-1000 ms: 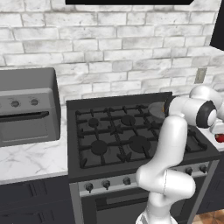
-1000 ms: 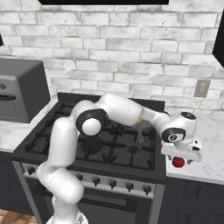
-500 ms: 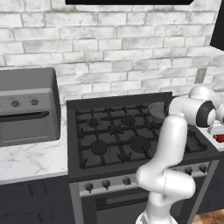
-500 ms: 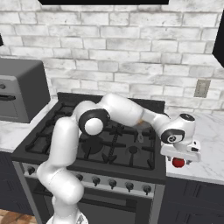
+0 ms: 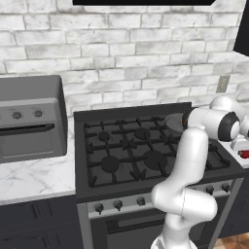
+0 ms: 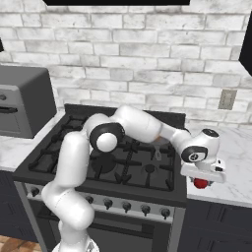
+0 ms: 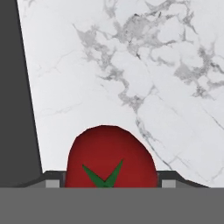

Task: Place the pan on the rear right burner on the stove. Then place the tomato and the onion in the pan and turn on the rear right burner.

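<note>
The tomato (image 7: pixel 109 153), a glossy red ball with a green star on top, lies on the marble counter just right of the stove (image 5: pixel 126 146). My gripper (image 7: pixel 107 181) hangs straight over it, and both fingertips (image 7: pixel 53 180) sit open at its sides. From the right base camera the tomato (image 6: pixel 200 183) peeks out under my hand (image 6: pixel 203 170). At the stove's rear right sits the grey pan (image 5: pixel 174 121), partly behind my arm, with its thin handle (image 6: pixel 157 153) pointing forward. The onion is hidden from me.
A grey countertop oven box (image 5: pixel 29 116) stands left of the stove. The stove's dark side edge (image 7: pixel 13 87) runs close beside the tomato. White marble counter (image 7: pixel 140 70) stretches beyond it towards the brick wall with an outlet (image 6: pixel 226 99).
The fingers have come down at the tomato's sides. The arm has lowered and the tomato has stayed in place.
</note>
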Robot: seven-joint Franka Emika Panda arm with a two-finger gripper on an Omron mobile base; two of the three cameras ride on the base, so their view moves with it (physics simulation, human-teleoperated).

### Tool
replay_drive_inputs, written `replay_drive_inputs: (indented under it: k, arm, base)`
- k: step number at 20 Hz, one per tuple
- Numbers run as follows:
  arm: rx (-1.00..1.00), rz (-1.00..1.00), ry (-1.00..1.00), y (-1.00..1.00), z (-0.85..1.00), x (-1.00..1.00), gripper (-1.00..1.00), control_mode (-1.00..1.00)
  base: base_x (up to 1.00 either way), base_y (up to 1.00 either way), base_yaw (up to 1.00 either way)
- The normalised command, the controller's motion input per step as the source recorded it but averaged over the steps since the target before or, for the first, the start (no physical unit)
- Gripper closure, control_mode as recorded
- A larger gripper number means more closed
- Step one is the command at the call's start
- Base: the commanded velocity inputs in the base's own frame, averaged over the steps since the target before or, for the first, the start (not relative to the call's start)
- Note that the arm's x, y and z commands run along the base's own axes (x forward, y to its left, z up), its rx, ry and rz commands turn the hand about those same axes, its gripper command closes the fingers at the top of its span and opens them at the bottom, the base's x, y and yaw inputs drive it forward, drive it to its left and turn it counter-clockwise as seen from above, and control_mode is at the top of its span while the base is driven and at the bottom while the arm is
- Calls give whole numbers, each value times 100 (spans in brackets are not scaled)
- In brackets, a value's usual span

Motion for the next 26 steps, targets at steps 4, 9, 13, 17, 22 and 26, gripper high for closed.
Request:
replay_drive_inputs:
  k: [4, 9, 13, 17, 22, 26]
  arm:
    - [0, 0, 0, 0, 12, -1, 100, -100]
    - [0, 0, -2, 1, 59, -2, 100, -100]
    - [0, 0, -3, 16, 60, 0, 100, -100]
    - [0, 0, -2, 28, 55, 0, 100, -100]
    - [0, 0, -2, 39, 40, 0, 100, -100]
    - [0, 0, -1, 46, 35, 2, 100, -100]
  base:
    - [0, 0, 0]
    - [0, 0, 0]
    - [0, 0, 0]
    - [0, 0, 0]
    - [0, 0, 0]
    - [0, 0, 0]
